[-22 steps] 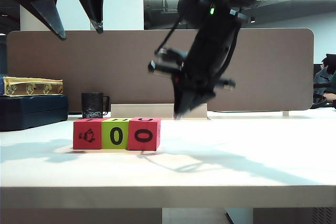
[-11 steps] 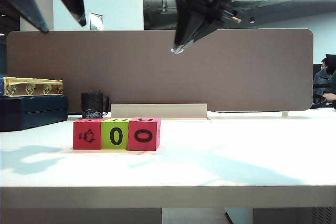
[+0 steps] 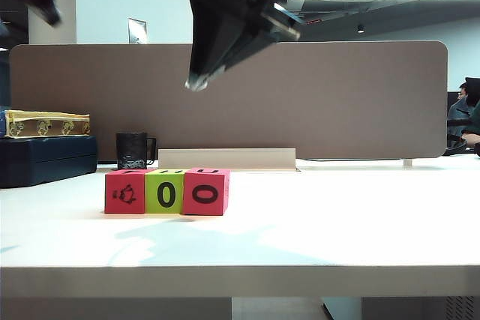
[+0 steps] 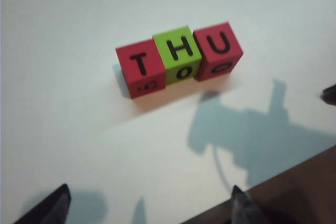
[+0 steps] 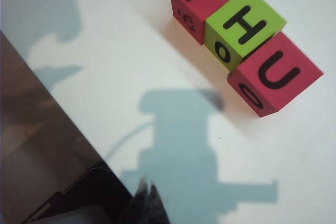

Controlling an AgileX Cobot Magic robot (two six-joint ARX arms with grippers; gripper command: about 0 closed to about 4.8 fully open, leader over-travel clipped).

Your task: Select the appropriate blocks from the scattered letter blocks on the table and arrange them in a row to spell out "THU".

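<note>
White table (image 3: 360, 237) holds 3 letter blocks (image 4: 178, 59); left gripper (image 4: 148, 203) spread, right gripper (image 3: 196, 82) closed, both aloft.

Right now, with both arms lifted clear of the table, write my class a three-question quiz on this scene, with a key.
1. True or false: the three letter blocks sit touching in one row on the table.
2. Which colour is the middle block? A) pinkish-red B) lime-green C) blue
3. Fill in: the right gripper hangs above the blocks with its jaws ____, while the left gripper has its fingertips apart.

Key: 1 true. 2 B. 3 shut.
</note>
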